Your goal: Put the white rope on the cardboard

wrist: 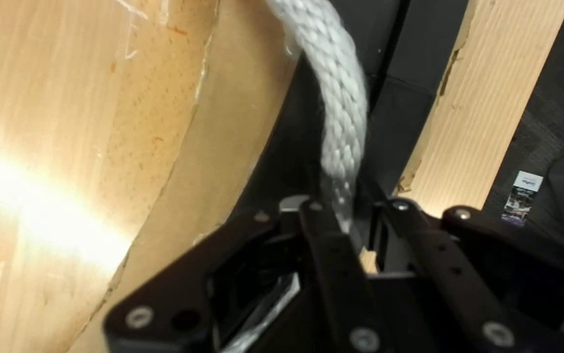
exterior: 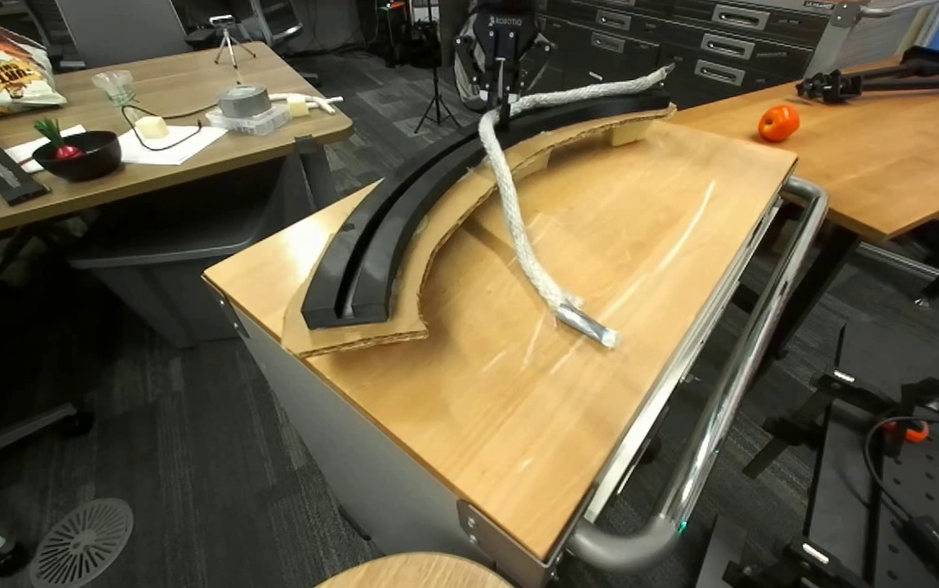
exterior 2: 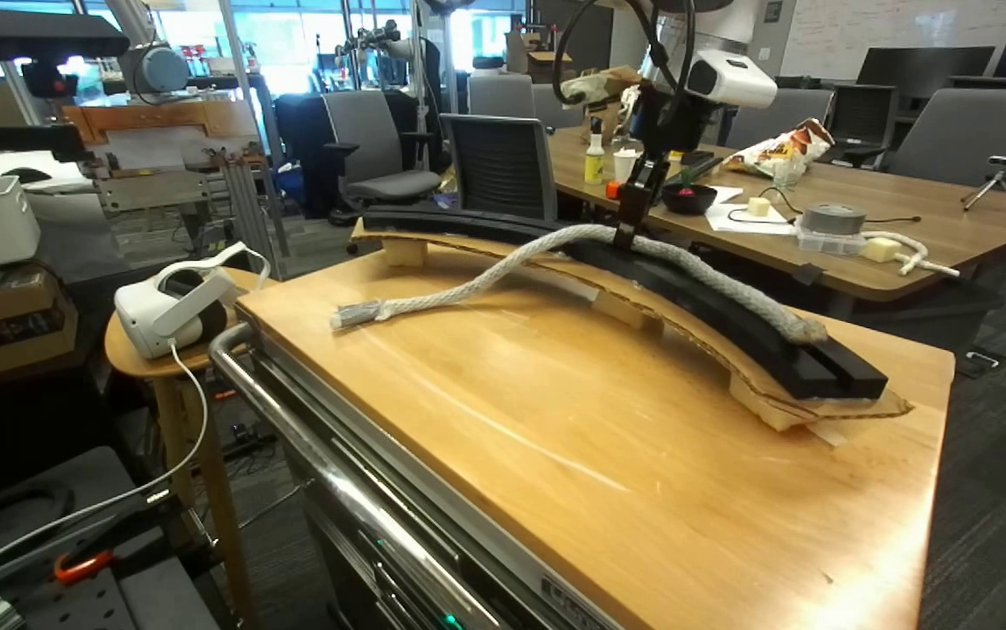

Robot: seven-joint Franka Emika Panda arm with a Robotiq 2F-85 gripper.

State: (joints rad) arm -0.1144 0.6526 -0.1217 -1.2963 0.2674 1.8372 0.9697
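In an exterior view, the white rope looked half placed: its far stretch lay along the cardboard, its near one sagged onto the worktop, unplaced. In an exterior view, it arched greyish from frayed tip to silvery end. In the wrist view, the pincer gripped its braid narrowly.

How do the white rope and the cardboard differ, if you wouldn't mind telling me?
The white rope is braided and pale grey; the cardboard is a tan strip.
The white rope is narrow; the cardboard is much wider.
The white rope passes over the black track and out over the tabletop; the cardboard lies under that track, propped on blocks.
Both are long and curved.
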